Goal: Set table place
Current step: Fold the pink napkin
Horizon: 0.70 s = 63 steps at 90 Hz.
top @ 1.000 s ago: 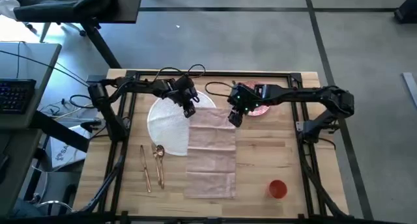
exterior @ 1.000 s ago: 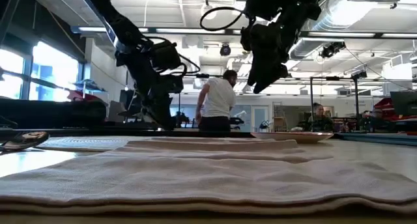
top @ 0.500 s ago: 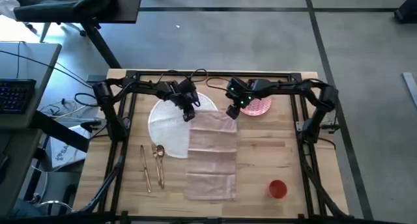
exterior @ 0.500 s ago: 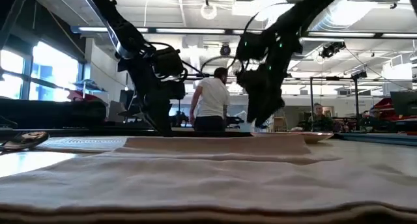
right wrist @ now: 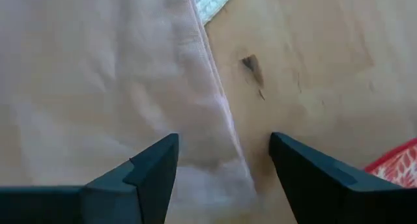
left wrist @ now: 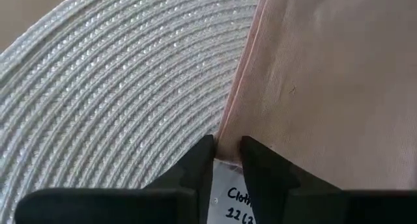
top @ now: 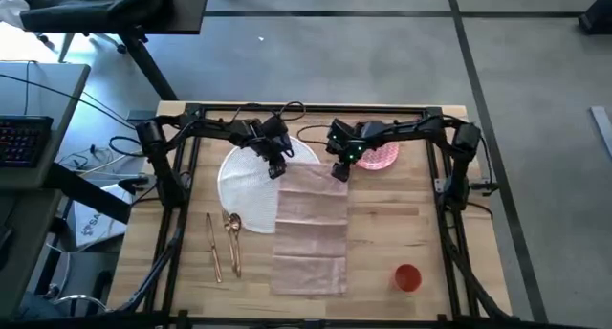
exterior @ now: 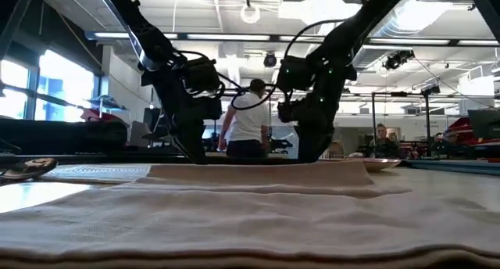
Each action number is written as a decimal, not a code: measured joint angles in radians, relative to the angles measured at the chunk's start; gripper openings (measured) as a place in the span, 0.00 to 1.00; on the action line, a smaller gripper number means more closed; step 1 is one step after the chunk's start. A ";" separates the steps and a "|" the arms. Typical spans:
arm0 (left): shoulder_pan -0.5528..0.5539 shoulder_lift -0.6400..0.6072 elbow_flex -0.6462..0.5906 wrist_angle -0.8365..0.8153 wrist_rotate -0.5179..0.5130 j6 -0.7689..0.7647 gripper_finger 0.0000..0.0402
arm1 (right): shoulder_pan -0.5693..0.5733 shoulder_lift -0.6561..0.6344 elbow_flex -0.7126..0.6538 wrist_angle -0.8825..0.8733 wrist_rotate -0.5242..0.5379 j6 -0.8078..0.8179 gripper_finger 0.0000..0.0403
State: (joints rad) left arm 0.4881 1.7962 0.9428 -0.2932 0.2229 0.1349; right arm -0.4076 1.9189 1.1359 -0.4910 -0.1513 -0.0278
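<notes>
A pale pink napkin (top: 311, 224) lies spread flat on the wooden table (top: 421, 214). Its left far part overlaps a large white round placemat (top: 244, 190) with a ringed, woven-looking surface. My left gripper (left wrist: 227, 160) is down at the napkin's far left corner, shut on it. At the far right corner my right gripper (right wrist: 223, 142) is low and open, one finger over the cloth (right wrist: 98, 74) and one over bare wood. A pink patterned plate (top: 380, 158) sits just beyond it. Gold cutlery (top: 225, 243) and an orange cup (top: 408, 277) lie nearer the front. My left gripper pinches the napkin's far left corner (left wrist: 228, 146) between its two fingertips (left wrist: 203, 160), by the edge next to a white label. The fingers come from above, slanting down. The cloth stays flat, on the white placemat (left wrist: 130, 87) and the table. My right gripper: I cannot tell whether it touches the napkin.
A black frame (top: 191, 114) runs around the table's edges, with both arm bases on it. Bare wood lies between the napkin and the cup on the right. Beyond the table, the low view shows people (exterior: 246, 128) in the room.
My right gripper has come down from well above the table to the napkin's far right corner, moving slightly toward the table's left edge, its arm folding back. My left gripper has stayed at the far left corner. The napkin has kept its place.
</notes>
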 joint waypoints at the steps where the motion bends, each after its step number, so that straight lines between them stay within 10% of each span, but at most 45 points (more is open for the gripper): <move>1: 0.000 0.000 0.000 0.000 0.000 0.000 0.16 | 0.000 0.002 0.001 0.001 0.002 -0.001 0.54; 38: 0.005 -0.090 0.095 -0.078 -0.042 -0.003 0.11 | 0.005 0.005 0.000 -0.018 -0.008 -0.054 0.03; 63: 0.010 -0.232 0.157 -0.088 -0.088 0.026 0.09 | 0.011 -0.096 0.123 -0.172 0.020 -0.046 0.00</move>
State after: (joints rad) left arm 0.4980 1.5644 1.0996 -0.3809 0.1344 0.1608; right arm -0.3962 1.8226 1.2584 -0.6632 -0.1308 -0.0739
